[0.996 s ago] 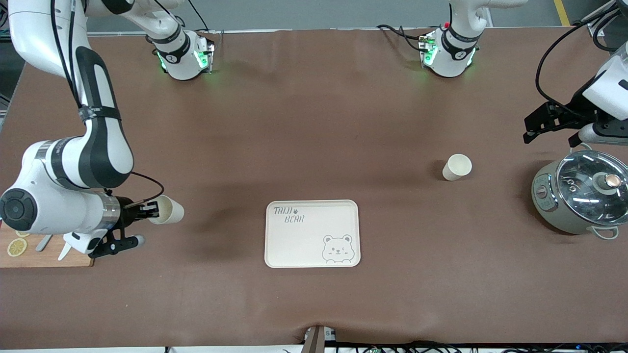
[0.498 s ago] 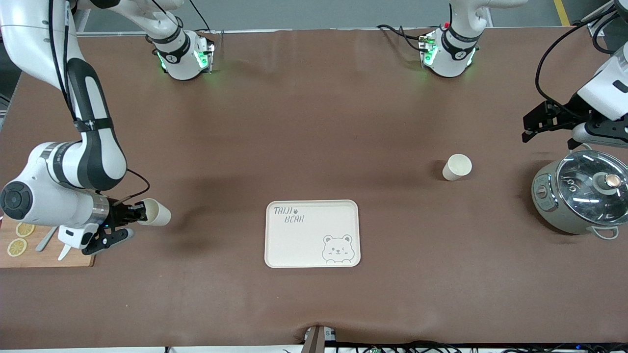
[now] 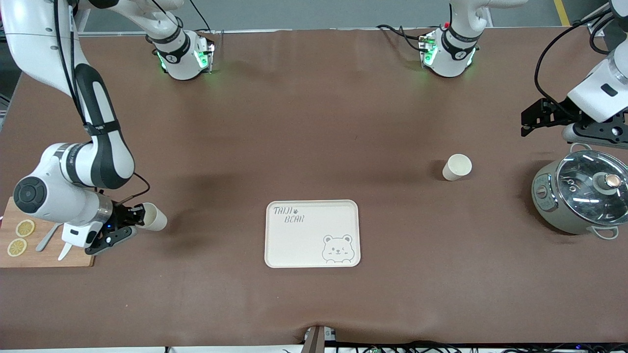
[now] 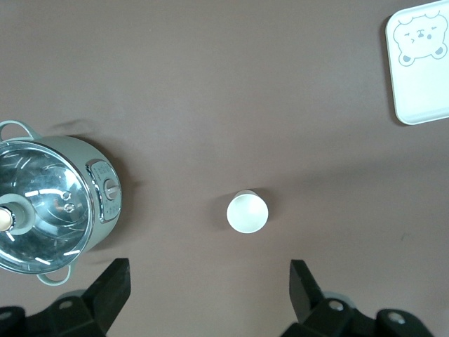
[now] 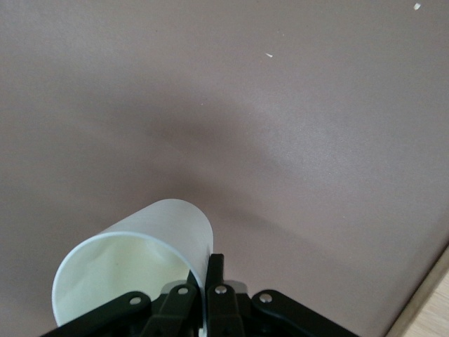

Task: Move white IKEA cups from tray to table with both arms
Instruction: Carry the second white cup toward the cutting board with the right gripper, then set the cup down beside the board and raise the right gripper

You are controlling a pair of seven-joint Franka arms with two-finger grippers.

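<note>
Two white cups are off the tray [image 3: 312, 233], which is lying bare on the table [image 3: 314, 122] between the arms. The right gripper [image 3: 139, 216], working at the right arm's end of the table just beside the wooden cutting board [image 3: 29, 255], is pinching the rim of one cup [image 3: 154, 217] with its fingers closed tight on the wall; the cup is hanging tilted, low over the mat. The second cup [image 3: 457, 166] is standing upright on the mat, below the left gripper [image 4: 210, 295], whose fingers are spread fully and holding nothing. That arm is waiting high up, beside the lidded pot [image 3: 581, 196].

Judged step: placement of the last cup. The next move is calling for the right gripper to bring the cup upright, seat its base on the mat, then release and lift clear.
</note>
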